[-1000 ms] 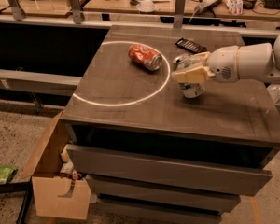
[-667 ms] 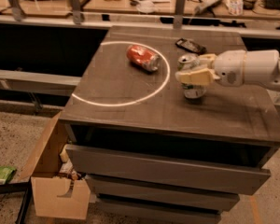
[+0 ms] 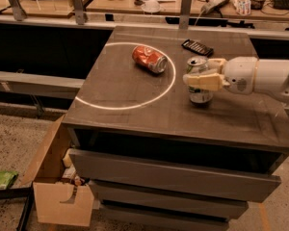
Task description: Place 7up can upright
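Observation:
The 7up can [image 3: 200, 94], silvery with green markings and a silver top, stands upright on the dark table [image 3: 135, 114], just right of a white circle [image 3: 170, 83] marked on it. My gripper [image 3: 199, 71] reaches in from the right at the can's upper half. One cream finger [image 3: 204, 80] crosses the front of the can and the other sits behind its top rim. The jaws are closed around the can, gripping it.
An orange-red can [image 3: 150, 58] lies on its side inside the circle. A black remote [image 3: 197, 47] lies at the back of the table. Drawers sit below the tabletop, a cardboard box [image 3: 58, 196] stands on the floor at left, and a cluttered desk runs behind.
The gripper has shifted slightly right and down. The can's silver top, visible above the gripper before, still shows. The can has shifted slightly right with it.

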